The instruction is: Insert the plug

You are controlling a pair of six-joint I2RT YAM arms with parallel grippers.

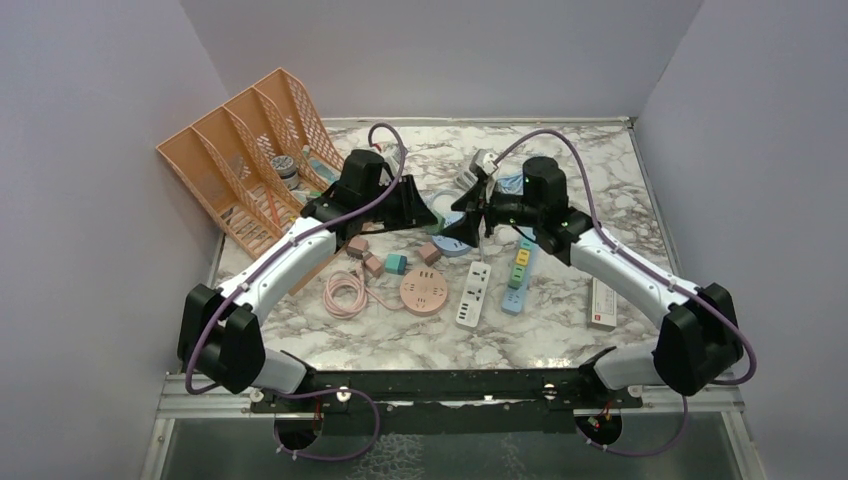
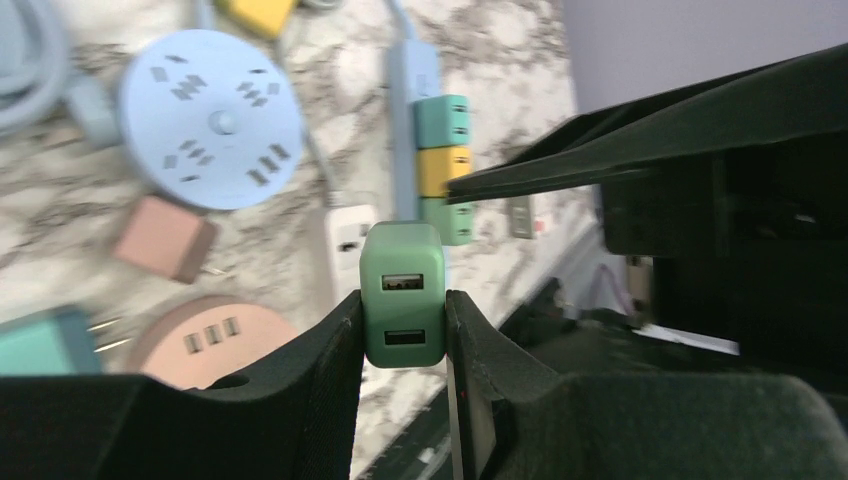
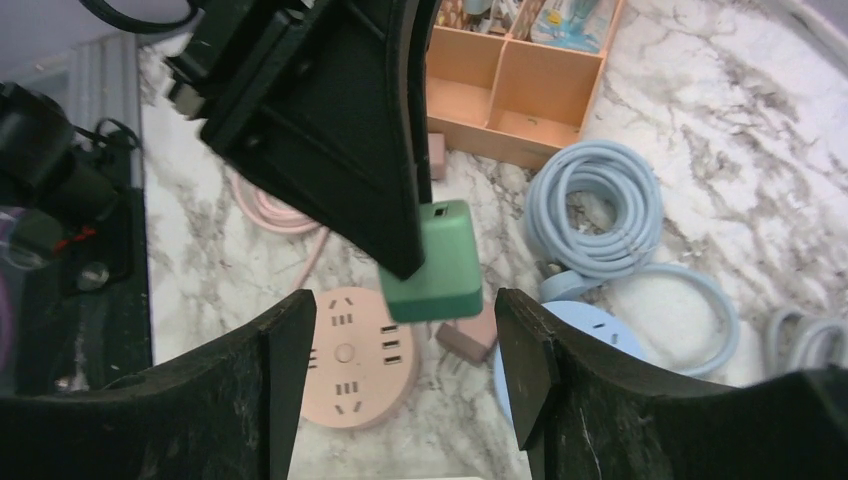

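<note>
1. Top view: shows left gripper (image 1: 426, 211) and right gripper (image 1: 455, 228) nose to nose mid-worktop, a bit toward the far edge.
2. Left wrist: shows green plug (image 2: 402, 262) clamped tight in left gripper (image 2: 402, 305), USB ports facing the camera.
3. Right wrist: shows right gripper (image 3: 403, 335) spread wide, gripping nothing. Puts green plug (image 3: 442, 268) just ahead at the left gripper (image 3: 330, 130) tip, pink round strip (image 3: 350, 362) underneath.

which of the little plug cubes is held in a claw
The green one, clamped in the left claw; the pink cube and teal cube lie on the table.
</note>
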